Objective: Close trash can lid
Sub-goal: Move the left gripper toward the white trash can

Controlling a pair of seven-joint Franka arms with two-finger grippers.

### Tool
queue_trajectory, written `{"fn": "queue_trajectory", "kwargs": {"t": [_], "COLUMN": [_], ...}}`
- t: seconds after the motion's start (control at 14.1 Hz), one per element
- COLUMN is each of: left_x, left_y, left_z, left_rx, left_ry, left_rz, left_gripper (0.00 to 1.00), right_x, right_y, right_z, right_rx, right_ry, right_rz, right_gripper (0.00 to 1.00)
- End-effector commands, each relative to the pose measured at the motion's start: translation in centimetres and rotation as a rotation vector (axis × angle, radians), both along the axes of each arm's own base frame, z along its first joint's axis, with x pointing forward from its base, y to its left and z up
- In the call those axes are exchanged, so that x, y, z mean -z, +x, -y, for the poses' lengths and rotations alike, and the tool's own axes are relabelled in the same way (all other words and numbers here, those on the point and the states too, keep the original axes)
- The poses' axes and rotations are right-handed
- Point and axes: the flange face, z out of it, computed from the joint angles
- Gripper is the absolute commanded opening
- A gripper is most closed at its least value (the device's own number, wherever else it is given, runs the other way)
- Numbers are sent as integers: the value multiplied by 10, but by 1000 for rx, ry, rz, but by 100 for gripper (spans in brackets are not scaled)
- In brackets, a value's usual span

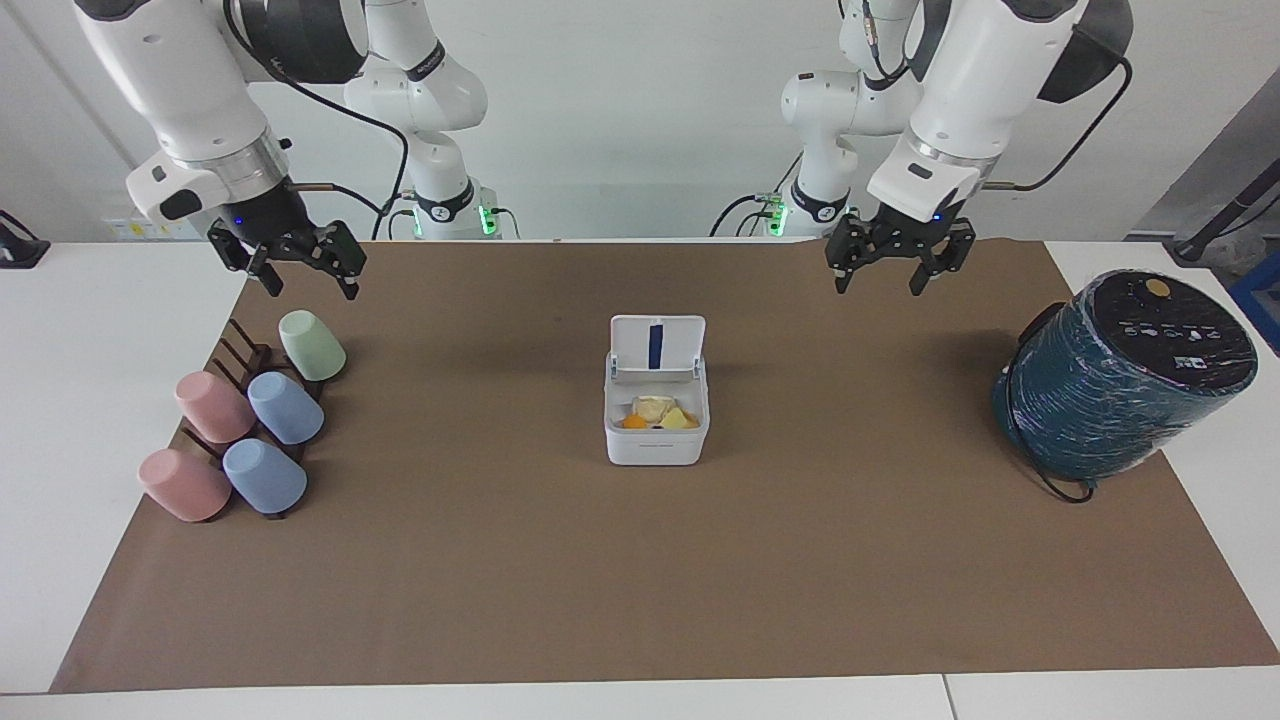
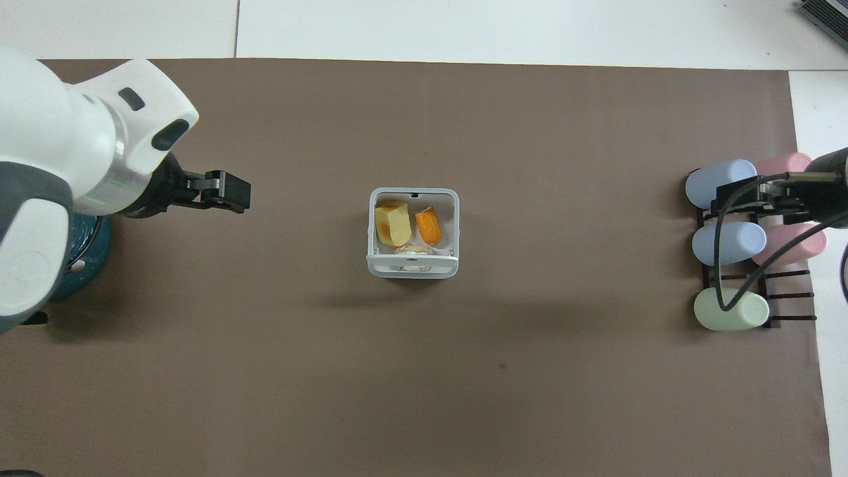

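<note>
The white trash can (image 1: 655,440) stands in the middle of the brown mat, with yellow and orange scraps inside; it also shows in the overhead view (image 2: 413,270). Its lid (image 1: 657,345) stands upright and open on the edge nearer the robots, with the blue stripe showing. My left gripper (image 1: 877,285) is open and empty in the air over the mat, between the teal cylinder and the trash can, apart from both; it also shows in the overhead view (image 2: 230,192). My right gripper (image 1: 312,288) is open and empty over the cup rack, and that arm waits.
A large dark teal cylinder (image 1: 1125,375) with a cable stands upright at the left arm's end of the mat. A dark rack (image 1: 245,350) with several pastel cups stands at the right arm's end. The brown mat (image 1: 640,580) covers most of the white table.
</note>
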Motion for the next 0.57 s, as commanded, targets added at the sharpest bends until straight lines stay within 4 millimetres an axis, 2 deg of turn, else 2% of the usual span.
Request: {"fn": "queue_trajectory", "kwargs": {"t": [0.0, 0.14, 0.21, 0.36, 0.5], "left_x": [12, 21, 28, 37, 44], "left_y": [-30, -46, -55, -70, -86], "left_z": [27, 61, 79, 105, 121], "left_rx": [-54, -80, -100, -132, -175], "left_ry": [-17, -36, -37, -55, -79], "left_rz": [16, 21, 14, 4, -10], "left_gripper": [92, 89, 83, 64, 40], "right_x": [-1, 0, 0, 0, 0], "right_y": [-6, -5, -5, -6, -5], "right_z": [5, 5, 5, 6, 6], "right_rx": [7, 7, 6, 6, 6], "right_ry": [16, 16, 16, 16, 16], "right_rz": [4, 4, 4, 2, 4], "right_gripper": [100, 100, 100, 100, 100]}}
